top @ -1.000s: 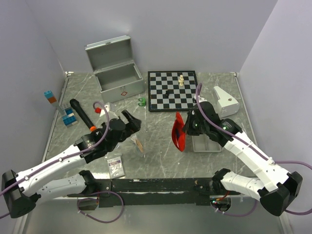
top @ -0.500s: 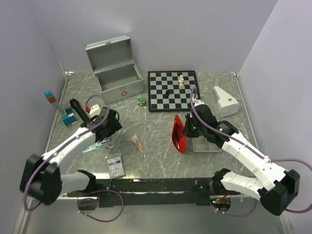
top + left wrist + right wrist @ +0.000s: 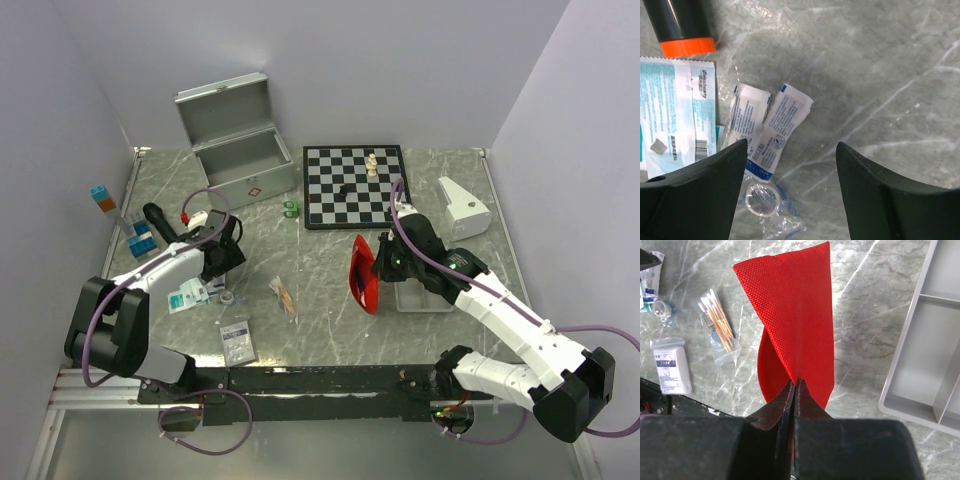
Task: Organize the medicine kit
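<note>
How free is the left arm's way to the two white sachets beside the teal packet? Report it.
Probably yes. The left end effector hangs open right over the white sachets, and nothing lies on top of them. The teal packet sits close beside, so a finger might catch it too.

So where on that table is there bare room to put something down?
Bare marble lies between the cotton swab packet and the red pouch, and in front of the silver case. The left side is crowded: sachets, flashlight, blocks.
</note>
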`<state>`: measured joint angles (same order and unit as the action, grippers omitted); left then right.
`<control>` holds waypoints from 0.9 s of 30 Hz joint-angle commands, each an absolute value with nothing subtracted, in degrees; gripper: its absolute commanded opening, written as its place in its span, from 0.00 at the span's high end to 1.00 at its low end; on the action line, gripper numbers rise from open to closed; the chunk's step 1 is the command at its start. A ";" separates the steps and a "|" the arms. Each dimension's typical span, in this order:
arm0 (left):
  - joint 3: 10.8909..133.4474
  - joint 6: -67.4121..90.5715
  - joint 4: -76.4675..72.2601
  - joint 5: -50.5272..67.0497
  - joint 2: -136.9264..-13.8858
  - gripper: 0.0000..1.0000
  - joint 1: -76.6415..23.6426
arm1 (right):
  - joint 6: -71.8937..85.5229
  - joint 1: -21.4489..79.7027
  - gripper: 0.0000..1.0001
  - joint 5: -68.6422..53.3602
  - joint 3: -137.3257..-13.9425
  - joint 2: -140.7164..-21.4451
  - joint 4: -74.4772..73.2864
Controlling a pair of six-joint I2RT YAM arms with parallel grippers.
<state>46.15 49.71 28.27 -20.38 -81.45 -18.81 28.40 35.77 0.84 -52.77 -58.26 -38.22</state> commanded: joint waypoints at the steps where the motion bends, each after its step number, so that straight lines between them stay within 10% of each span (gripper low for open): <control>1: 45.26 47.64 25.67 -18.98 -82.53 0.25 -17.93 | 28.04 36.12 1.00 0.35 -52.29 -57.48 -35.25; 27: 45.53 45.62 21.44 -9.14 -86.40 0.80 -17.67 | 29.35 36.12 1.00 -0.09 -53.00 -56.52 -36.30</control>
